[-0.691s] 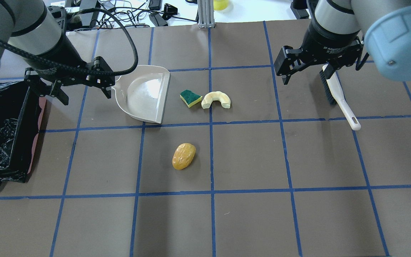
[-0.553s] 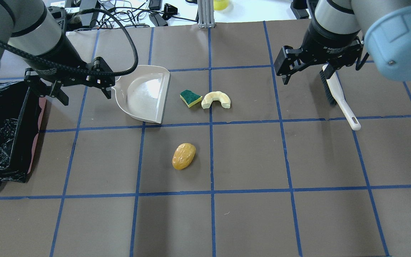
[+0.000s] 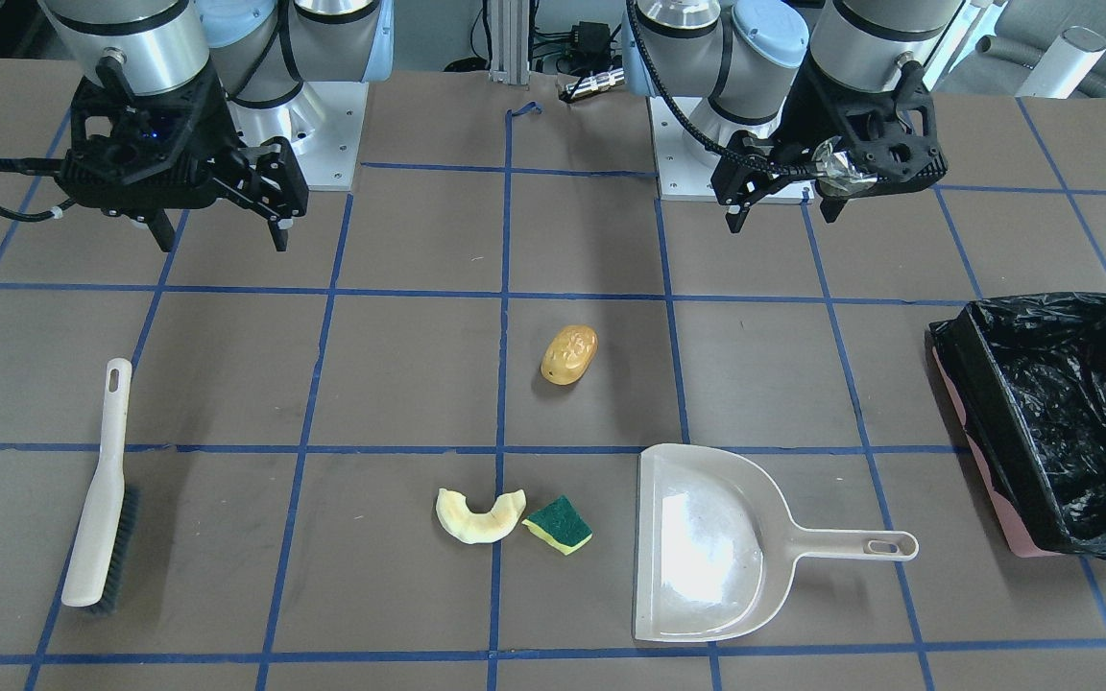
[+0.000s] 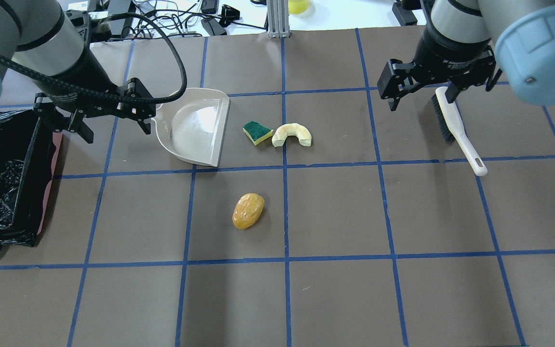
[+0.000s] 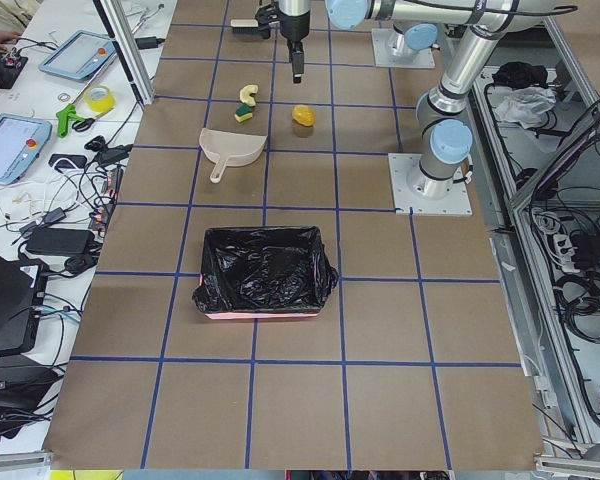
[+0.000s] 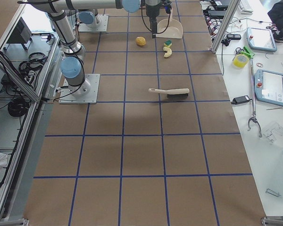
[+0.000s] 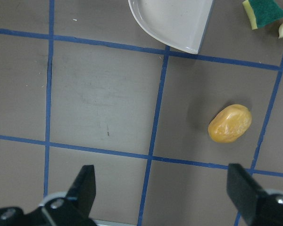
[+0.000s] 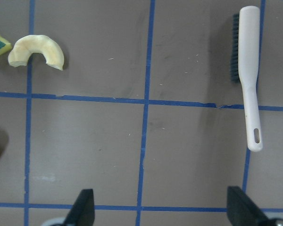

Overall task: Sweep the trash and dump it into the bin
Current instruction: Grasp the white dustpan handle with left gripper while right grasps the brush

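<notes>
The trash lies on the brown table: a yellow-brown potato-like lump (image 4: 248, 210) (image 3: 569, 354) (image 7: 229, 123), a pale crescent slice (image 4: 292, 134) (image 3: 480, 515) (image 8: 37, 51) and a green-and-yellow sponge chunk (image 4: 257, 132) (image 3: 559, 524). The bin (image 4: 48, 188) (image 3: 985, 480), pink-sided with a black bag, stands at the table's left end. My left gripper (image 4: 116, 131) (image 3: 781, 213) is open and empty, hovering between the bin and the beige dustpan (image 4: 195, 126). My right gripper (image 4: 422, 99) (image 3: 223, 238) is open and empty, above the brush (image 4: 458, 130).
The dustpan (image 3: 707, 547) lies flat, its mouth toward the sponge and its handle toward the bin. The white brush (image 3: 102, 489) (image 8: 250, 75) lies flat on the robot's right. Blue tape lines grid the table. Cables and tools lie beyond the far edge.
My right gripper has moved a little toward the far edge and to the right, still open. The left gripper has barely shifted. The trash, dustpan and brush have not moved.
</notes>
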`<state>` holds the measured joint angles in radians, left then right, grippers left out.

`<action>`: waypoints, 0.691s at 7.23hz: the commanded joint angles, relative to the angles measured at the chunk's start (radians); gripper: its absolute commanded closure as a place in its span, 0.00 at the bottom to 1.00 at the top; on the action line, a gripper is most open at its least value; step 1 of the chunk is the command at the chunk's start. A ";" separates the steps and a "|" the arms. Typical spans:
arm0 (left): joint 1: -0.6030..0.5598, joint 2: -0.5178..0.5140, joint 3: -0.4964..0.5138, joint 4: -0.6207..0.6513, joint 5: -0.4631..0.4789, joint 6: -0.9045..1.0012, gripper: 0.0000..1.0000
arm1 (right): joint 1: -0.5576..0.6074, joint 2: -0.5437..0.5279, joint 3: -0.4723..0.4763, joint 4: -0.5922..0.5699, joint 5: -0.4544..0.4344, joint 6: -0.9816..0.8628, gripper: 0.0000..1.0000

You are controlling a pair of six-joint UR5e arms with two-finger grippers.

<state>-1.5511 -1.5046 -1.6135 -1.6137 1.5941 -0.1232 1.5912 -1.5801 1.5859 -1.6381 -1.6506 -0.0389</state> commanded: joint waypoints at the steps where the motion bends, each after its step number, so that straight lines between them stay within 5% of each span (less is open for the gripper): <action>1: 0.012 -0.014 0.009 0.004 -0.006 0.110 0.00 | -0.124 0.116 0.006 -0.002 -0.051 -0.076 0.02; 3: 0.055 -0.031 -0.002 0.011 -0.016 0.000 0.00 | -0.175 0.251 0.011 -0.082 -0.051 -0.125 0.03; 5: 0.062 -0.103 -0.022 0.192 -0.019 -0.369 0.00 | -0.255 0.374 0.011 -0.179 -0.043 -0.222 0.05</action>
<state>-1.4956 -1.5649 -1.6220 -1.5145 1.5791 -0.2684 1.3820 -1.2791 1.5962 -1.7665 -1.6965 -0.2081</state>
